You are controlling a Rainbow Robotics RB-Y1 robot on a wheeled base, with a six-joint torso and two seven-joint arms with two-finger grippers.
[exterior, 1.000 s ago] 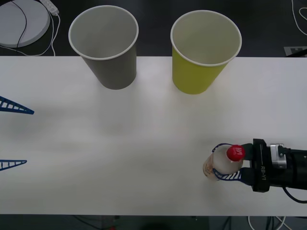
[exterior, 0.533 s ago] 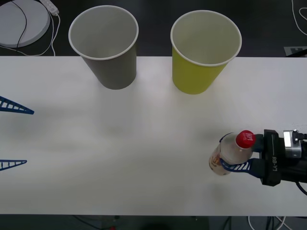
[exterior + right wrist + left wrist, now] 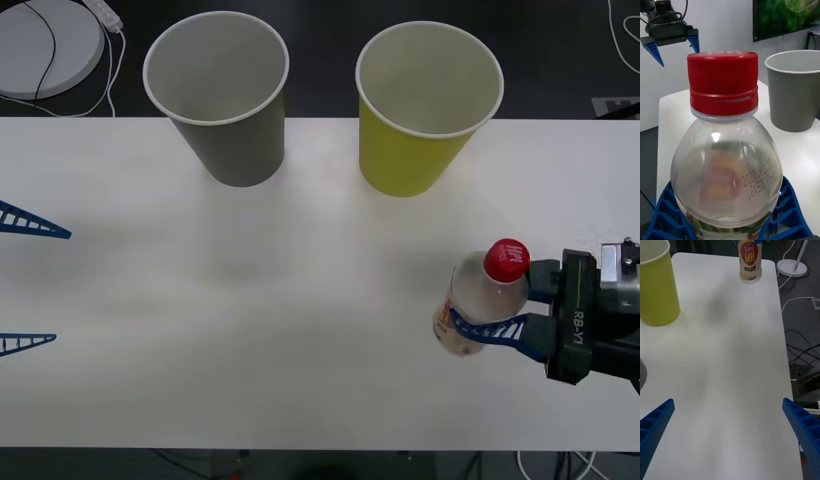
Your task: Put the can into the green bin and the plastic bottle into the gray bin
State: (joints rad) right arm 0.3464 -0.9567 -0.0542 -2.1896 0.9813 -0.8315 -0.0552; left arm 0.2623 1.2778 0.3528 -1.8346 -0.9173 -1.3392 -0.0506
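Observation:
The plastic bottle (image 3: 478,300), clear with a red cap (image 3: 506,259), hangs tilted just above the table's right front part, and my right gripper (image 3: 468,308) is shut on its body. Up close in the right wrist view, the bottle (image 3: 726,168) sits between the blue fingers (image 3: 788,215). The gray bin (image 3: 218,95) stands at the back, left of centre, with the green bin (image 3: 425,110) to its right; both are upright. My left gripper (image 3: 22,282) waits open at the table's left edge. From its wrist camera I see the bottle (image 3: 750,262) and the green bin (image 3: 657,288). The can is out of view.
A white round disc (image 3: 45,45) with a cable lies beyond the table's back left corner. The white table (image 3: 250,330) is bare between the bins and the bottle. Cables and a lamp base (image 3: 792,266) lie on the floor past the table's edge.
My right gripper has lifted the bottle off the table and drawn it slightly to the right. The left arm and both bins stay put.

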